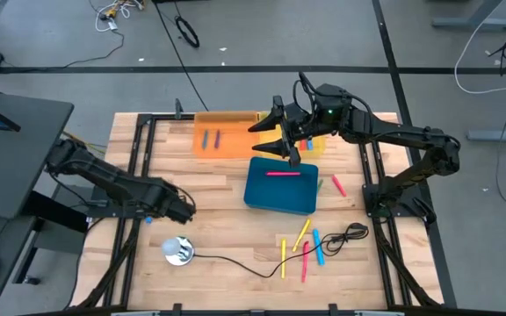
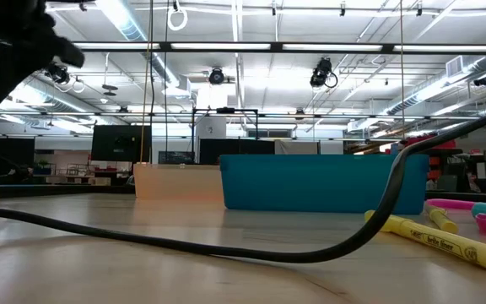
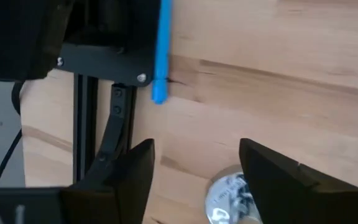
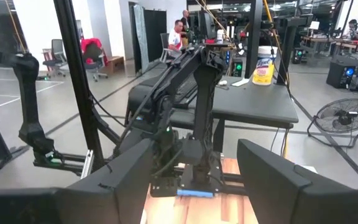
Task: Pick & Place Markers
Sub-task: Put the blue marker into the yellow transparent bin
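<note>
We see the left gripper (image 1: 185, 207) low over the wooden slatted table (image 1: 218, 237) on its left side, its dark fingers (image 3: 135, 171) spread with nothing between them. Just in front of it, in its wrist view, a blue marker (image 3: 161, 53) lies on the wood beside a black bracket (image 3: 104, 59), and a small shiny round metal piece (image 1: 178, 251) sits on the table close by. Across the table, the right gripper (image 1: 275, 132) hangs raised above the far middle, over the gap between the translucent orange tray (image 1: 227, 136) and the teal rectangular bin (image 1: 279, 189); its fingers (image 4: 278, 180) stand apart and hold nothing. In the orange tray we spot a blue and a purple marker (image 1: 212, 138) lying side by side. A pink marker (image 1: 282, 173) rests inside the teal bin. A loose pink-red marker (image 1: 337, 185) lies on the wood just right of the bin, and nearer the front edge a scatter of yellow, pink and blue markers (image 1: 304, 246) lies beside the thin black cable (image 1: 235, 262).
</note>
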Available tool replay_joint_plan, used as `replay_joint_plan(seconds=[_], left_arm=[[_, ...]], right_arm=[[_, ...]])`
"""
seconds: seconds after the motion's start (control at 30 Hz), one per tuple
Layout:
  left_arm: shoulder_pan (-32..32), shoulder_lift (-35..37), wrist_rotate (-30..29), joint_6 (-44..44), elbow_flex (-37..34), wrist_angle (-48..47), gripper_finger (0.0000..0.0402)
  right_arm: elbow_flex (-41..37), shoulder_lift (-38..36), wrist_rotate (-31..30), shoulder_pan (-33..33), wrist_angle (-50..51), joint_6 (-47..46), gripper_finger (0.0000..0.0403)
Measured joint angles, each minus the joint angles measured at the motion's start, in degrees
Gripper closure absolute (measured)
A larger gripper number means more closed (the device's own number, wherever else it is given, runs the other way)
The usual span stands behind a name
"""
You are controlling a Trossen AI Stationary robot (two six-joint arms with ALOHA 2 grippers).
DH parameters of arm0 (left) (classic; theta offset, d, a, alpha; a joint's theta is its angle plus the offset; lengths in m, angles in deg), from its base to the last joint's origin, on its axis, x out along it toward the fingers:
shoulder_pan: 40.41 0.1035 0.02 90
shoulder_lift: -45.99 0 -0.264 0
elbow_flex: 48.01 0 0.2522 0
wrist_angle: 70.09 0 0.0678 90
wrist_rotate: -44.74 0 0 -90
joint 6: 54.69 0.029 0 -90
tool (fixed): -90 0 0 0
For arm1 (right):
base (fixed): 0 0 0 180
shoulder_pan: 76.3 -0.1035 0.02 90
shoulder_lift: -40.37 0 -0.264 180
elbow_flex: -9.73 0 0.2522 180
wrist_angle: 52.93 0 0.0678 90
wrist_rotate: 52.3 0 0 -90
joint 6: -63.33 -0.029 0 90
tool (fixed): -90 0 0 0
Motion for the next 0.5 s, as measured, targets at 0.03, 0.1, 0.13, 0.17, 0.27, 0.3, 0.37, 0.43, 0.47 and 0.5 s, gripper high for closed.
replay_joint_plan(seconds=[0.03,0.1,0.13,0.17,0.27,0.3,0.37,0.43,0.47,0.5], left_arm=[[-0.7,0.0,0.0,-1.1,-1.0,0.7,0.0153],[-1.9,0.0,0.2,-3.4,-3.3,1.9,0.0147],[-2.4,0.0,0.6,-4.2,-4.2,2.6,0.0146],[-3.0,0.0,1.2,-5.1,-5.1,3.3,0.0146],[-4.3,0.0,2.5,-6.9,-8.0,5.4,0.0147],[-4.6,0.0,2.5,-7.5,-8.9,6.5,0.0148],[-5.6,0.0,2.5,-9.3,-10.7,7.7,0.0148],[-6.2,0.0,3.0,-9.7,-12.2,9.5,0.0149],[-6.5,0.0,3.3,-9.8,-13.0,10.4,0.0149],[-6.8,0.0,3.4,-10.1,-13.7,10.8,0.0149]], right_arm=[[0.0,0.0,0.0,0.0,0.0,0.0,0.0167],[0.0,0.0,0.0,0.0,0.0,0.0,0.0167],[0.0,0.0,0.0,0.0,0.1,0.0,0.0167],[0.0,0.0,0.0,0.0,0.1,0.0,0.0167],[0.0,0.0,0.0,0.0,0.3,0.2,0.0167],[0.0,0.0,0.0,0.0,0.3,0.2,0.0167],[0.0,0.0,0.0,0.0,0.4,0.2,0.0167],[0.0,0.0,0.0,0.0,0.4,0.2,0.0167],[0.0,0.0,0.0,0.0,0.4,0.2,0.0167],[0.0,0.0,0.0,0.0,0.6,0.2,0.0167]])
